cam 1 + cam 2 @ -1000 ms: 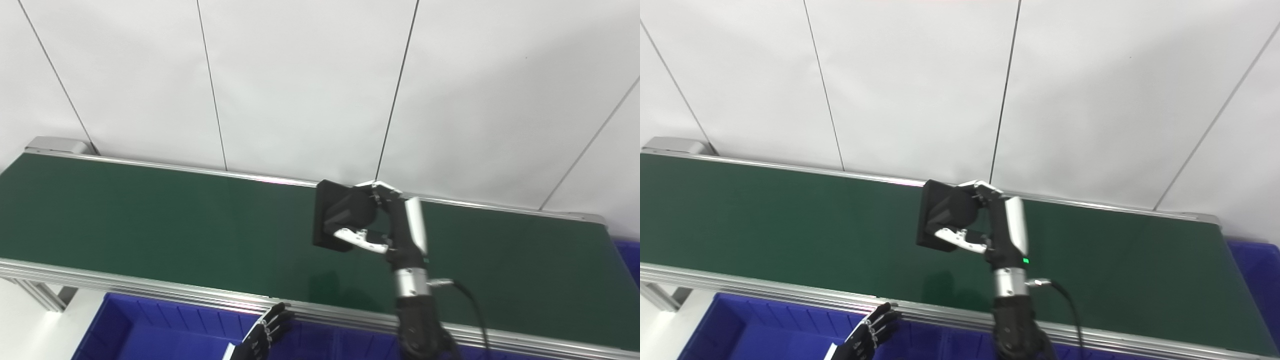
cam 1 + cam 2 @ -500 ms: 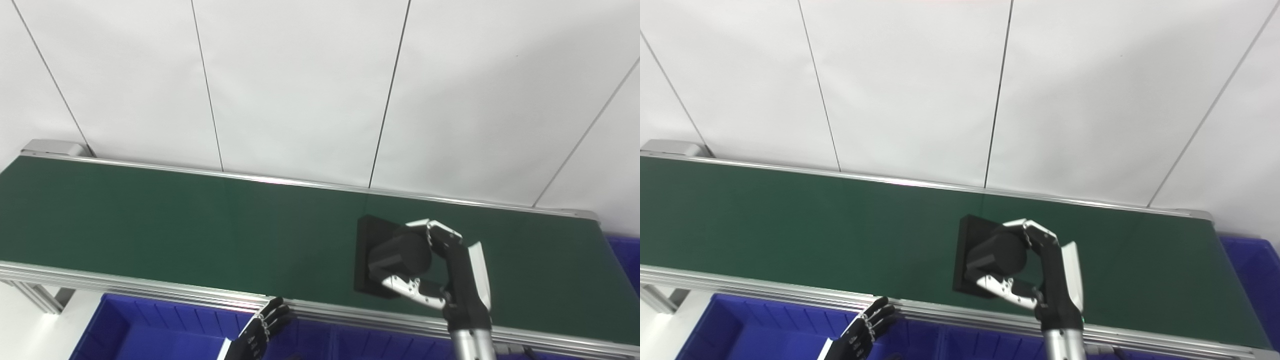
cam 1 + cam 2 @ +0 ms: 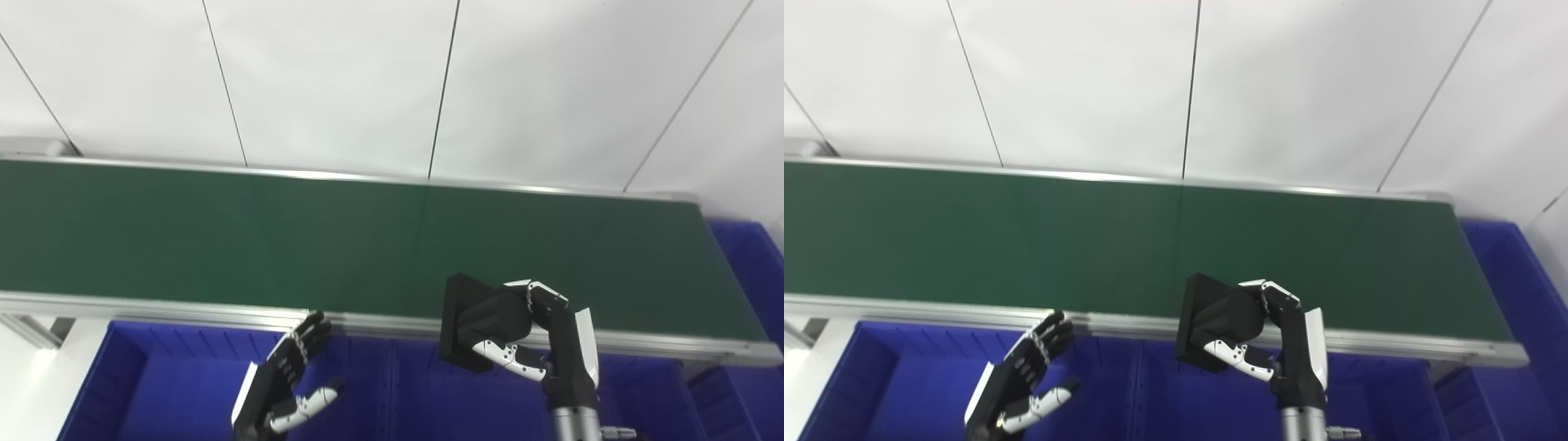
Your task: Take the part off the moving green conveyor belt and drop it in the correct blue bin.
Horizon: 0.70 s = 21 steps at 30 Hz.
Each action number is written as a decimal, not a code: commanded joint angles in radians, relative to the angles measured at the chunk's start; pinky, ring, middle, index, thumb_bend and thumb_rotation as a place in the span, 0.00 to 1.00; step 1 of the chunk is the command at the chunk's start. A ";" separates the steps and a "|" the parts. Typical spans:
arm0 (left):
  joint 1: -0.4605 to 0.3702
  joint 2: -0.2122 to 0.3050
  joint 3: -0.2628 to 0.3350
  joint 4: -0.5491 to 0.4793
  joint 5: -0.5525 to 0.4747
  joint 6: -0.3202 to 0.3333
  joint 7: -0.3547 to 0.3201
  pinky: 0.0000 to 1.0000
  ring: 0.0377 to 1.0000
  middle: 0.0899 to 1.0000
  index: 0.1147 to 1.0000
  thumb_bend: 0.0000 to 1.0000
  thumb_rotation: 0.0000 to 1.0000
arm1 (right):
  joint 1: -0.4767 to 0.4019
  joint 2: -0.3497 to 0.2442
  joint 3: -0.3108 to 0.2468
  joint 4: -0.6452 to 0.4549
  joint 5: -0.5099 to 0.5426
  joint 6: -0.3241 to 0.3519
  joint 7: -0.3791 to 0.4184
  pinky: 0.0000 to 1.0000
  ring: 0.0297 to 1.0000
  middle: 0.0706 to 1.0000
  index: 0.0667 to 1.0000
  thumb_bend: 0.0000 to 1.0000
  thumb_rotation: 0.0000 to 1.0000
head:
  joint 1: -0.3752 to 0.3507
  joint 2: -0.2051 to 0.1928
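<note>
The right robot hand [image 3: 539, 343] was wrapped around the part [image 3: 481, 321], fingers over the top of its round black boss and thumb under it, with the square black base plate standing on edge to the left. The part was clear of the green conveyor belt [image 3: 245, 233], hanging over the belt's near aluminium rail [image 3: 643, 340] and the blue bin [image 3: 422, 398] below it.

To do this step well, the carry probably needed to bring the part fully past the rail before lowering, with the plate's bottom corner kept above the bin wall. The grip held only the boss, so a sudden tilt of the wrist could let the heavy plate swing. Release was best made low, inside the bin, rather than from height.

The left robot hand [image 3: 282, 386] hung spread and empty over another bin [image 3: 171, 392] to the left, well apart from the part, so it did not crowd the drop. A divider between the two bins lay just left of the part. A further blue bin [image 3: 744, 257] sat beyond the belt's right end. Which bin was the correct one could not be told.
</note>
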 commanded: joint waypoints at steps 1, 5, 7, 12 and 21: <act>-0.002 0.007 -0.003 -0.043 -0.014 0.006 -0.010 0.88 0.82 0.81 0.83 0.56 0.00 | -0.005 0.027 0.006 0.000 -0.004 -0.010 -0.018 0.41 0.44 0.47 0.26 0.50 0.00 | -0.012 0.012; -0.004 0.015 -0.001 -0.064 -0.023 0.034 -0.009 0.88 0.81 0.81 0.83 0.56 0.00 | -0.003 0.046 -0.005 0.055 -0.009 -0.002 -0.040 0.42 0.42 0.46 0.25 0.51 0.00 | -0.030 0.032; -0.005 0.019 -0.001 -0.073 -0.029 0.048 -0.011 0.89 0.81 0.81 0.83 0.56 0.00 | -0.009 0.050 -0.015 0.081 -0.005 0.007 -0.046 0.43 0.41 0.45 0.25 0.51 0.00 | -0.044 0.041; -0.007 0.020 0.006 -0.092 -0.035 0.069 -0.007 0.88 0.81 0.80 0.83 0.55 0.00 | -0.041 0.036 -0.035 0.192 -0.023 0.006 -0.067 0.42 0.42 0.46 0.27 0.51 0.00 | -0.073 0.055; -0.010 0.024 0.011 -0.085 -0.055 0.068 -0.012 0.90 0.82 0.81 0.83 0.55 0.00 | -0.093 0.020 -0.068 0.361 -0.053 0.020 -0.129 0.44 0.41 0.45 0.32 0.51 0.00 | -0.077 0.050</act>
